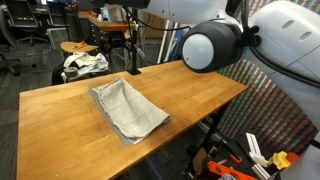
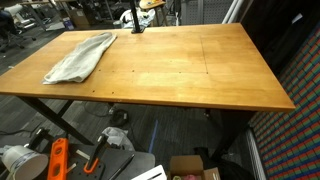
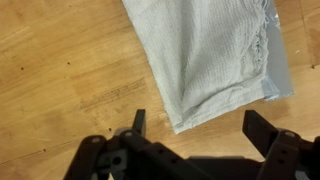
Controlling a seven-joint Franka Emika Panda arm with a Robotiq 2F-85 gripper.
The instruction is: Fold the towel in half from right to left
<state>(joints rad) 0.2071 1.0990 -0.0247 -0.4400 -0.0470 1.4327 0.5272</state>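
A grey-white towel [image 1: 128, 108] lies folded and a little rumpled on the wooden table [image 1: 190, 90], near one edge. It also shows in an exterior view [image 2: 80, 57] at the table's far corner. In the wrist view the towel [image 3: 210, 55] fills the upper middle, with one corner pointing down between my fingers. My gripper [image 3: 198, 128] is open and empty, hovering above the bare wood just off that corner. In an exterior view the arm's white and black body [image 1: 215, 45] shows; the fingers are in view there too.
Chairs and a small round table [image 1: 85, 48] stand behind the table. Tools and orange-handled items lie on a dark raised surface. A patterned panel stands beside the table. Most of the wooden top [image 2: 190, 65] is bare.
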